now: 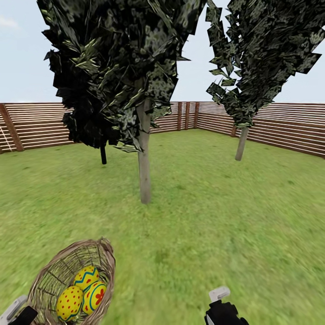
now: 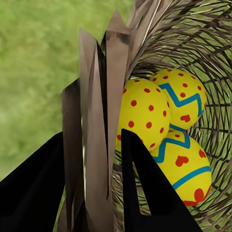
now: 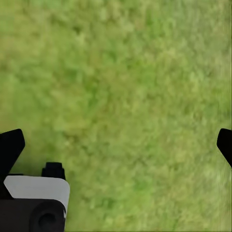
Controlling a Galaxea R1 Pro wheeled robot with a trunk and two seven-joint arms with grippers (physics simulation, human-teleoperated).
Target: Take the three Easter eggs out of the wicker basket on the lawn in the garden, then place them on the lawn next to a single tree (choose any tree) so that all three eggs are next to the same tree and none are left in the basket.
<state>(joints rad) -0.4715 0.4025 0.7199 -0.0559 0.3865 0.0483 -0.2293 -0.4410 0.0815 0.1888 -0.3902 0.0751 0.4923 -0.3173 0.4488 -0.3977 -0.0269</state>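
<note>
three small bright yellow eggs [image 2: 164, 125] lie inside the brown woven wicker basket [image 1: 67, 275], whose rim sits clamped between the left gripper's [image 2: 92, 193] jaws. the right gripper [image 3: 116, 145] hangs wide over grass. the eggs look smooth, light, slippery; pinch each across its middle.

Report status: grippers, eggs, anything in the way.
Left gripper shut on basket rim; right gripper open over lawn. Three eggs in basket. Path to nearest tree unobstructed.
</note>
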